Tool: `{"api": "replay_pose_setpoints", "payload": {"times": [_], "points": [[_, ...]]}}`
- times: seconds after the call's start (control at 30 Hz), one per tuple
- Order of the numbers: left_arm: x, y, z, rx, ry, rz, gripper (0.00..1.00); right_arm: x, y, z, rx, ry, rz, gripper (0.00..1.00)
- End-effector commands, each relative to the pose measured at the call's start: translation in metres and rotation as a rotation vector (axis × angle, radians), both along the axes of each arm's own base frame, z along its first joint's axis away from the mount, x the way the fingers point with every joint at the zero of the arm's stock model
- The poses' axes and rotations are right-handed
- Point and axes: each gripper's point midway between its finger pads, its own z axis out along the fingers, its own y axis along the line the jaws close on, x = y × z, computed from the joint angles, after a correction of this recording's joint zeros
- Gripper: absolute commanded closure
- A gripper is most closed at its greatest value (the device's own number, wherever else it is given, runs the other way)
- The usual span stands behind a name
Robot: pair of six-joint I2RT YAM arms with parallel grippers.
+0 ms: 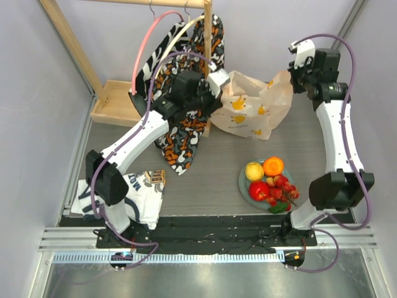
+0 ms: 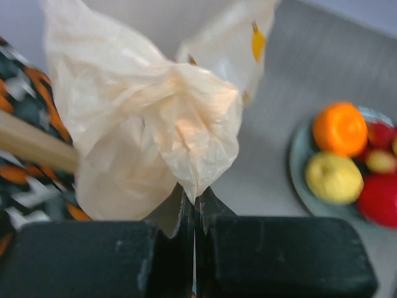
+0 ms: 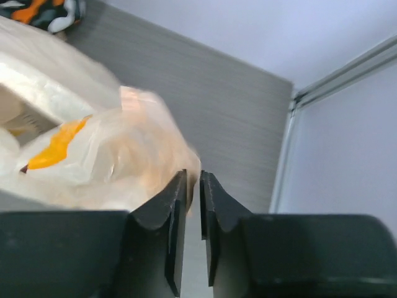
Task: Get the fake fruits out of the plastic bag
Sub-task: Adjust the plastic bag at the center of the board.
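Grey wood-grain table (image 1: pixel 211 186) filled the space between pale lilac walls, with a wooden rack (image 1: pixel 68 37) at its far left. An orange-black-white patterned cloth (image 1: pixel 183 146) hung from the rack down onto the table. Just right of it lay the plastic bag (image 1: pixel 251 108), crumpled, with both upper corners raised. The left gripper (image 2: pixel 194 198) was clamped shut on a bunched fold of the bag's left side. The right gripper (image 3: pixel 193 177) had its jaws drawn to a thin slit at the bag's lifted right corner. Whether any film was pinched there could not be told. Nearer the arms sat a grey-green plate (image 1: pixel 242 183) holding the fake fruits: a red apple (image 1: pixel 258 190), an orange (image 1: pixel 273 166), a yellow apple (image 1: pixel 253 171) and a red berry cluster (image 1: pixel 284 185).
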Motion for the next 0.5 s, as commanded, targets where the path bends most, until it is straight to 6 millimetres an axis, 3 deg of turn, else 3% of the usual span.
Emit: {"api": "replay_pose_setpoints", "payload": {"times": [0.0, 0.03, 0.07, 0.1, 0.13, 0.2, 0.23, 0.27, 0.3, 0.37, 0.47], "points": [[-0.061, 0.014, -0.015, -0.018, 0.133, -0.083, 1.00, -0.067, 0.009, 0.007, -0.009, 0.041, 0.037, 0.60], [-0.067, 0.013, -0.017, -0.015, 0.135, -0.089, 1.00, -0.074, 0.005, 0.004, -0.021, 0.044, 0.023, 0.39], [-0.070, 0.015, -0.014, -0.021, 0.136, -0.084, 1.00, -0.078, 0.007, 0.009, -0.008, 0.028, 0.024, 0.30], [-0.073, 0.014, -0.016, -0.032, 0.165, -0.076, 1.00, -0.083, 0.013, 0.020, 0.008, -0.001, 0.051, 0.25], [-0.073, 0.013, -0.015, -0.043, 0.178, -0.067, 1.00, -0.091, 0.037, 0.038, 0.061, -0.045, 0.169, 0.22], [-0.074, 0.012, -0.009, -0.077, 0.211, -0.046, 1.00, -0.098, 0.065, 0.075, 0.127, -0.135, 0.285, 0.15], [-0.073, 0.012, -0.002, -0.092, 0.206, -0.038, 1.00, -0.099, 0.077, 0.084, 0.142, -0.159, 0.322, 0.14], [-0.072, 0.012, 0.001, -0.101, 0.210, -0.029, 1.00, -0.104, 0.110, 0.093, 0.147, -0.175, 0.403, 0.18], [-0.072, 0.014, 0.006, -0.114, 0.214, -0.009, 1.00, -0.105, 0.125, 0.091, 0.139, -0.166, 0.441, 0.22], [-0.073, 0.016, 0.016, -0.148, 0.233, 0.018, 1.00, -0.107, 0.157, 0.068, 0.135, -0.087, 0.518, 0.37], [-0.077, 0.018, 0.029, -0.197, 0.248, 0.031, 1.00, -0.100, 0.180, 0.035, 0.139, 0.008, 0.542, 0.47]]}}
